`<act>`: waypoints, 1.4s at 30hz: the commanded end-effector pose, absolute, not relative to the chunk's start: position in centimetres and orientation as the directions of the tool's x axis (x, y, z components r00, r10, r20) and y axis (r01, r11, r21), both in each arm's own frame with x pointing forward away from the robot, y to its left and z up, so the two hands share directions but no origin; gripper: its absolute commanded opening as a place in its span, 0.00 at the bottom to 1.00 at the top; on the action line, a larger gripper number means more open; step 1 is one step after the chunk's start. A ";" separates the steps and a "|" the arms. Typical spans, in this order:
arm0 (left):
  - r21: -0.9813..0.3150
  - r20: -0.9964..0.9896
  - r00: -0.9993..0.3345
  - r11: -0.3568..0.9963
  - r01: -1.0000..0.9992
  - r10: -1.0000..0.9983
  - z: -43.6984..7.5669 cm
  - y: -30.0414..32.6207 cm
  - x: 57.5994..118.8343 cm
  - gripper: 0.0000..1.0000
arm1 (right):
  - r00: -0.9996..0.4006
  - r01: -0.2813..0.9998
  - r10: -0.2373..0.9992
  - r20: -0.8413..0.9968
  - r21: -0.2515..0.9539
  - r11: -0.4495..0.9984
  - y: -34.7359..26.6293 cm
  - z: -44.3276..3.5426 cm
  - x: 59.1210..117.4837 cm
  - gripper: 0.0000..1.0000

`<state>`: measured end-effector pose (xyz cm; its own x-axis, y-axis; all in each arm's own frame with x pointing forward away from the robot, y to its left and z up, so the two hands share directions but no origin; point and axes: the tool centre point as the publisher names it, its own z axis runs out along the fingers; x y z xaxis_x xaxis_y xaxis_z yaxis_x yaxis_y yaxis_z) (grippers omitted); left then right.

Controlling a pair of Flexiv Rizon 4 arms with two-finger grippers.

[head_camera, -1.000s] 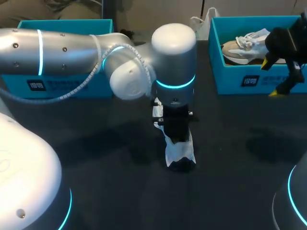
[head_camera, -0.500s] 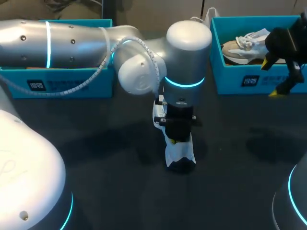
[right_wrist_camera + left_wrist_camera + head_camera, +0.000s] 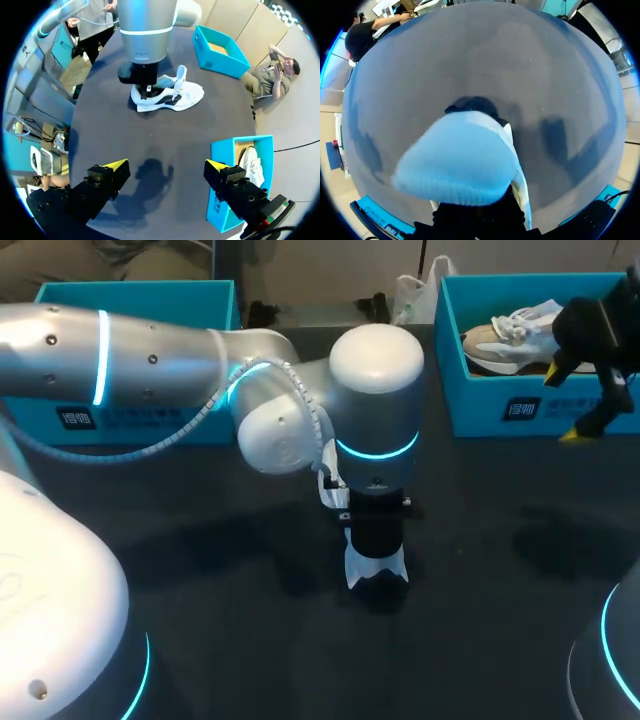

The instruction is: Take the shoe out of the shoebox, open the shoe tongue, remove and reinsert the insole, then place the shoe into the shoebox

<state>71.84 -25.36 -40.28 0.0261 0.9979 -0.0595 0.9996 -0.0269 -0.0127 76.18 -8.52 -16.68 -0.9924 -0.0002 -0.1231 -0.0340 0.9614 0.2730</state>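
A white and black shoe point(image 3: 375, 566) point(image 3: 170, 95) lies on the dark table at its middle. My left gripper point(image 3: 372, 552) point(image 3: 145, 91) points straight down into the shoe's near end, and its fingers are hidden. In the left wrist view a pale rounded piece of the shoe point(image 3: 460, 170), tongue or insole, rises right up to the gripper. My right gripper point(image 3: 565, 405) point(image 3: 165, 165) hangs open and empty in front of the right teal shoebox point(image 3: 520, 405) point(image 3: 225, 150).
A second pale shoe point(image 3: 510, 335) point(image 3: 252, 167) lies in the right shoebox. Another teal shoebox point(image 3: 60, 420) point(image 3: 220, 55) stands at the back left, partly behind my left arm.
My left arm's wrist shifted right, then came down and toward the near edge over the shoe. The right arm has stayed still.
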 end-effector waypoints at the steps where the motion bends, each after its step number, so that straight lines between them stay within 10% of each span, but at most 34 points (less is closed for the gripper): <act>1: -0.027 -0.059 0.025 -0.026 0.999 0.998 -37.9 -24.5 71.9 0.00 | -0.993 -0.033 0.000 -0.120 0.270 0.962 -8.4 -16.7 76.3 1.00; 42: -0.041 -0.019 -0.087 0.087 0.995 0.996 -37.8 -24.8 72.6 0.00 | -0.993 -0.033 0.000 -0.120 0.270 0.962 -8.4 -16.7 76.3 1.00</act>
<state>72.36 -25.34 -38.91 -0.0889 0.9957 -0.0244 0.9951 0.0877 -0.0467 76.17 -8.54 -16.67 -0.9924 -0.0004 -0.1231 -0.0342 0.9614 0.2729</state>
